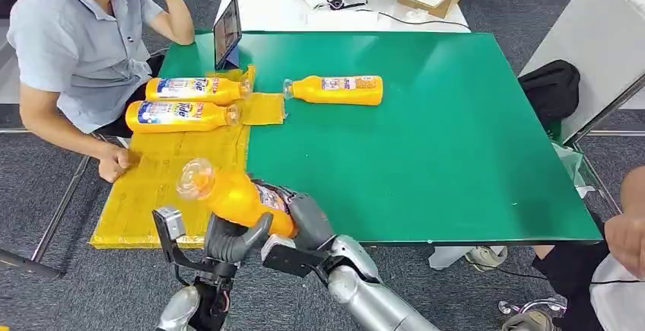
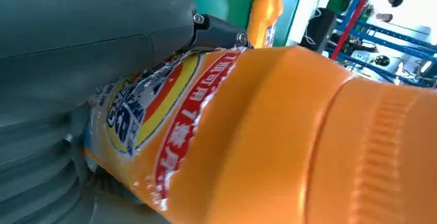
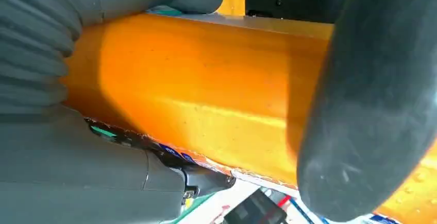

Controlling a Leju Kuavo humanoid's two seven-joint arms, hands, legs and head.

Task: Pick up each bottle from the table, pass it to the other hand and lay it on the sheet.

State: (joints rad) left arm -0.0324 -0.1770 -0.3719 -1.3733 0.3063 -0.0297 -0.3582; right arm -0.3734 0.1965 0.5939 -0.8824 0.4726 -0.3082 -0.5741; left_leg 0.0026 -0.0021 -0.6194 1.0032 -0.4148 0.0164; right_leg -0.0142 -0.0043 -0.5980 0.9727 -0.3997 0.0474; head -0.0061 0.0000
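Observation:
Over the table's near edge, an orange detergent bottle [image 1: 228, 194] [image 2: 288, 131] [image 3: 196, 95] hangs with its clear cap toward the yellow sheet [image 1: 175, 186]. Both hands are on it. My left hand [image 1: 228, 243] [image 2: 77, 44] cups it from below, and my right hand [image 1: 308, 221] [image 3: 62, 162] wraps its base end. Two more orange bottles [image 1: 194, 87] [image 1: 179, 116] lie side by side on the sheet's far part. Another bottle [image 1: 335, 90] [image 2: 265, 13] lies on the green table [image 1: 426, 148] just right of the sheet.
A seated person at the left rests a hand [image 1: 114, 163] on the sheet's edge. A dark tablet [image 1: 227, 33] stands at the far left of the table. A black bag [image 1: 551, 87] sits at the right, and another person's hand [image 1: 627, 232] is near the right corner.

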